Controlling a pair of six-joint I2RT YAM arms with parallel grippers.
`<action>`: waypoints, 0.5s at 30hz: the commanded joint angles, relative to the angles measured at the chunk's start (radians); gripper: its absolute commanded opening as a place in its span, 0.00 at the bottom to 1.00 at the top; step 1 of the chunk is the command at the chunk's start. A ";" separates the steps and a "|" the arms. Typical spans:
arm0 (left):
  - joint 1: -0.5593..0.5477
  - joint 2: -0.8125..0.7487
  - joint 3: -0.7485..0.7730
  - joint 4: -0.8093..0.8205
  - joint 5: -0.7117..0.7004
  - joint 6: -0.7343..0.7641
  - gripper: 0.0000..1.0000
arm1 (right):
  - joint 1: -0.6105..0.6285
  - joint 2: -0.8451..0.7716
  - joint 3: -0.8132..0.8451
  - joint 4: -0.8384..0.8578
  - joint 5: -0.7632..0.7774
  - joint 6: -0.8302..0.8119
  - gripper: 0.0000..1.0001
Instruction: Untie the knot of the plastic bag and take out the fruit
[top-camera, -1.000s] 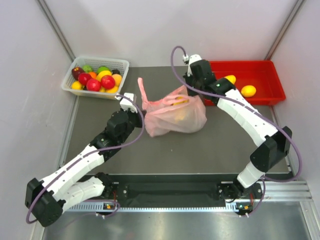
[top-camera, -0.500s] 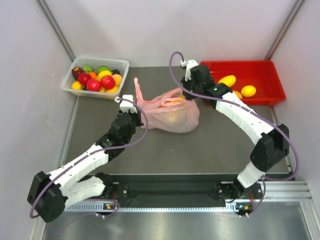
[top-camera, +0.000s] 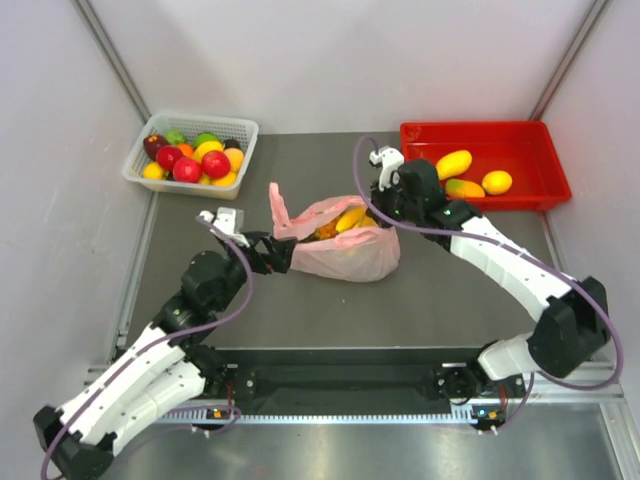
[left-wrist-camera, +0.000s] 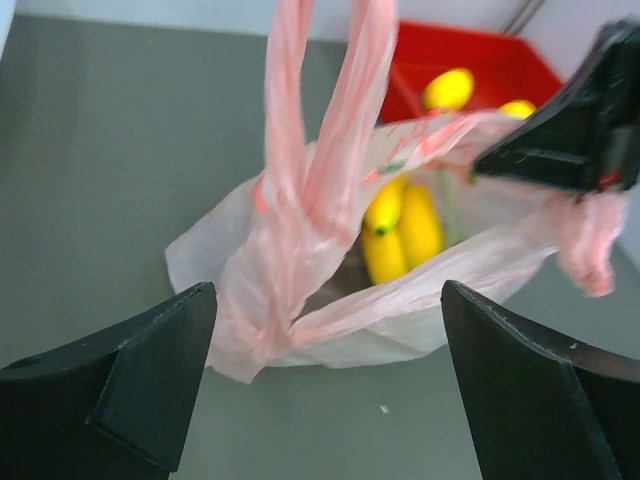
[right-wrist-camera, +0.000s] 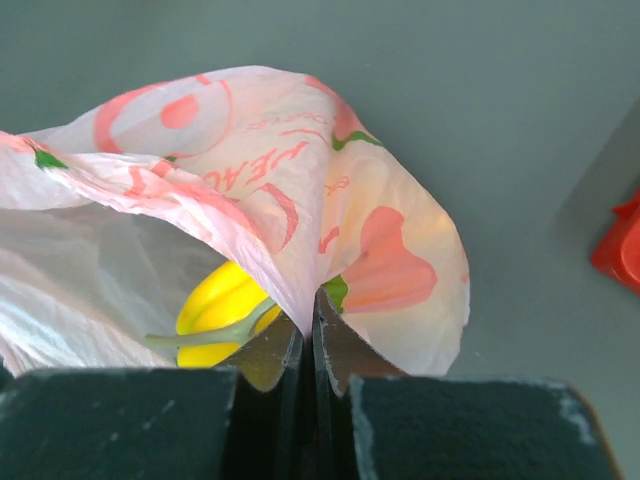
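The plastic bag (top-camera: 350, 255) lies on its side in the middle of the desk (top-camera: 300, 310), its mouth facing the upper left of the overhead view. The knot appears undone. One strap handle (left-wrist-camera: 320, 130) stands up on its own at the centre top of the left wrist view. The other handle (left-wrist-camera: 590, 240) droops at the right edge of that view, well apart from it. A bunch of bananas (left-wrist-camera: 400, 235) shows through the gaping mouth. What else is inside cannot be made out.

The left tool (top-camera: 280, 254) stands with its fingers wide apart, empty, just beside the bag's left end. The right tool (right-wrist-camera: 308, 335) is pressed together on a fold of the bag's printed rim, holding that side of the mouth up.

The film looks very thin, limp and slippery. It will likely crumple and slide rather than keep any shape, and a hard tug could tear it or drag the whole bag across the desk. The bananas seem light and firm, with a smooth skin. The best hold is probably across the bunch near its stem end, reached through the mouth while the rim is kept lifted.

A white basket (top-camera: 240, 135) of small fruit sits at upper left. A red tray (top-camera: 525, 160) is at upper right.
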 joint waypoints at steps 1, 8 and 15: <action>0.004 -0.086 0.158 -0.070 0.097 0.013 0.99 | 0.006 -0.108 -0.031 0.158 -0.119 -0.025 0.00; 0.004 0.237 0.519 -0.308 0.213 0.226 0.99 | 0.007 -0.117 0.023 0.168 -0.230 -0.063 0.01; 0.002 0.482 0.744 -0.368 0.376 0.409 0.99 | 0.007 -0.088 0.087 0.108 -0.299 -0.122 0.01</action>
